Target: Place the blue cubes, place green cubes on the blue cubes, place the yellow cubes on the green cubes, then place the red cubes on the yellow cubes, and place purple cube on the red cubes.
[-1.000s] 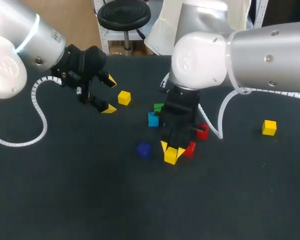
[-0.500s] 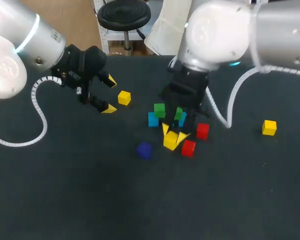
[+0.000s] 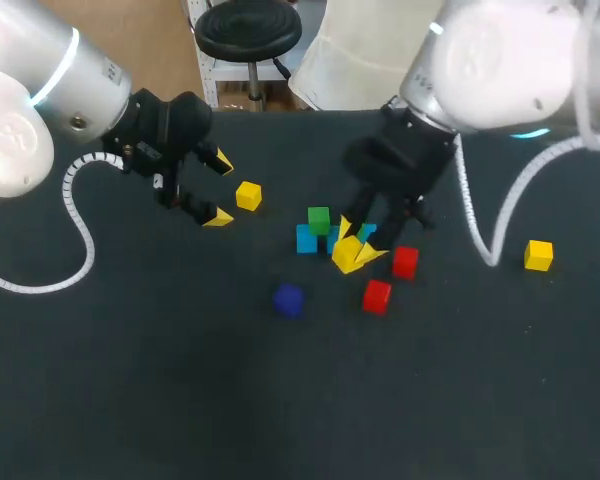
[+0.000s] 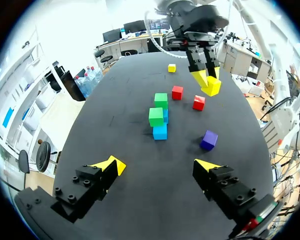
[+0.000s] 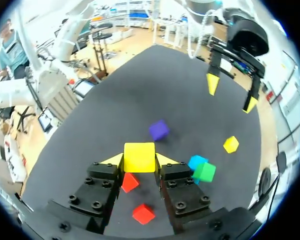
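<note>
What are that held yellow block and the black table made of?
The yellow cube in the right gripper looks like painted wood or hard plastic: even colour, crisp edges, little shine; I can't tell which. The table looks like matte black cloth or rubber: no glare.

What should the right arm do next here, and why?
Probably carry the yellow cube over a green cube and lower it: the right gripper holds it above the table, and that green cube sits on a blue cube.

White arms (image 3: 20, 110), black tools (image 3: 220, 190), coiled cables (image 3: 68, 186).
</note>
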Motion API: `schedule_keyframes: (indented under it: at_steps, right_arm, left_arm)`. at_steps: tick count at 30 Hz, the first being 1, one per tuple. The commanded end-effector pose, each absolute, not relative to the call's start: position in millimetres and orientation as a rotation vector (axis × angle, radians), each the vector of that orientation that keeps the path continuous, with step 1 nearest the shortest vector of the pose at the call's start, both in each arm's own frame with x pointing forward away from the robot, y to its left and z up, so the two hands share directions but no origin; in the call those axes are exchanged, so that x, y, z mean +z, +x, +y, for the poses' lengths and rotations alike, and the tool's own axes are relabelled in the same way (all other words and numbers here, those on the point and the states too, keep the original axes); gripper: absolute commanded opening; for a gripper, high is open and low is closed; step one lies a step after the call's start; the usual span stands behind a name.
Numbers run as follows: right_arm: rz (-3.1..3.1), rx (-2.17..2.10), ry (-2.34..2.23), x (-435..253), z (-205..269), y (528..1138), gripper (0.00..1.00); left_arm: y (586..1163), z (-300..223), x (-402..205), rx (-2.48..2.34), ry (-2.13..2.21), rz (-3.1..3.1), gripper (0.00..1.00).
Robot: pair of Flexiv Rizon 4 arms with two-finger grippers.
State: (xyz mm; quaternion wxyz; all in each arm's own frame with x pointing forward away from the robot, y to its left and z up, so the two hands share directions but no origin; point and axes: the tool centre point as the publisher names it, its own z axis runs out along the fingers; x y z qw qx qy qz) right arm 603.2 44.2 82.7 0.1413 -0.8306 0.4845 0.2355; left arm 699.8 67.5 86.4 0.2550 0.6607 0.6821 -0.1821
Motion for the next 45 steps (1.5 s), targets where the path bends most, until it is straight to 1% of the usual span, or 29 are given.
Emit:
schedule_keyframes:
  at_steps: [1,12,16,37,45]
  right_arm:
    - [1.424,0.627,-2.308,80.8,38.9,603.6,0.0]
    - [1.58,0.645,-2.238,87.0,39.9,629.3,0.0]
    - [1.395,0.717,-2.336,93.4,44.5,634.8,0.0]
    - [1.395,0.717,-2.336,93.4,44.5,634.8,0.0]
    - [1.651,0.491,-2.217,93.3,45.5,647.3,0.0]
  left_arm:
    - [700.2,68.4,85.9,-0.496,1.796,1.848,1.0]
    - [700.2,68.4,85.9,-0.496,1.796,1.848,1.0]
    - [700.2,68.4,85.9,-0.496,1.796,1.848,1.0]
    - [700.2,68.4,85.9,-0.496,1.796,1.848,1.0]
    - [700.2,68.4,85.9,-0.496,1.796,1.848,1.0]
